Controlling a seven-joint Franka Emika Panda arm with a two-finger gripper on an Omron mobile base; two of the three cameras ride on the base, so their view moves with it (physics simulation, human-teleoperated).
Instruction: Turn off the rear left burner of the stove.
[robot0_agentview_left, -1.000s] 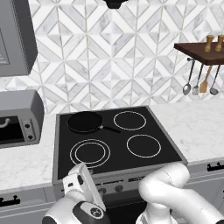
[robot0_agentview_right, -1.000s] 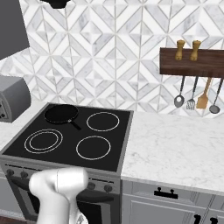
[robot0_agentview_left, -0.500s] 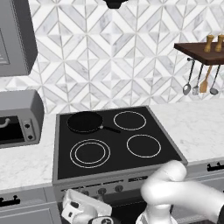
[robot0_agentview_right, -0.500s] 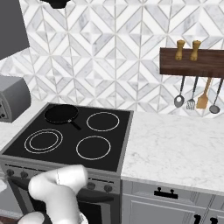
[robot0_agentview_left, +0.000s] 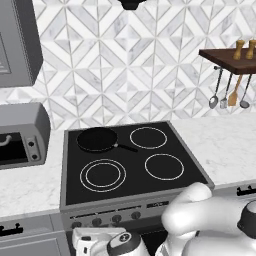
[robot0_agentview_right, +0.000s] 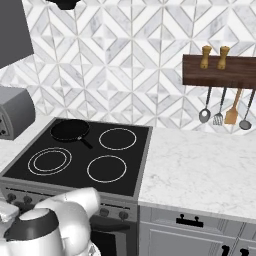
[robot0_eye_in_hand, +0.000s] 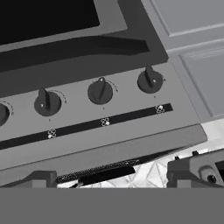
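A: Arm is low in front of the stove (robot0_agentview_left: 135, 165), hand down by the knob panel. Black skillet (robot0_agentview_left: 97, 139) sits on the rear left burner (robot0_agentview_left: 86, 147), back corner of the glass top on the toaster oven (robot0_agentview_left: 22, 135) side.

B: Any knob in hand?

A: No. In the hand view the gripper (robot0_eye_in_hand: 111, 181) sits below the panel, clear of it. Two dark finger tips (robot0_eye_in_hand: 190, 171) stand well apart, nothing between them, so released. Nearest to the tips are three knobs: left knob (robot0_eye_in_hand: 47, 103), middle knob (robot0_eye_in_hand: 100, 92), right knob (robot0_eye_in_hand: 150, 80). A fourth is cut off at the left edge.

B: So how far along?

A: My read: still approaching, nothing turned. Left to do: pick the right knob, close on it, rotate it to off.

B: Which knob is it?

A: Cannot tell. Small white burner icons (robot0_eye_in_hand: 105, 122) sit on the dark strip under the knobs, but too small to read. Pointer marks look near upright on all three; none stands out as turned.

B: Burner glowing?

A: Skillet covers it; no glow visible around the rim. From the base views the hand is mostly hidden behind the arm's own white body, and the knob row (robot0_agentview_left: 105, 219) shows as small dark dots only.
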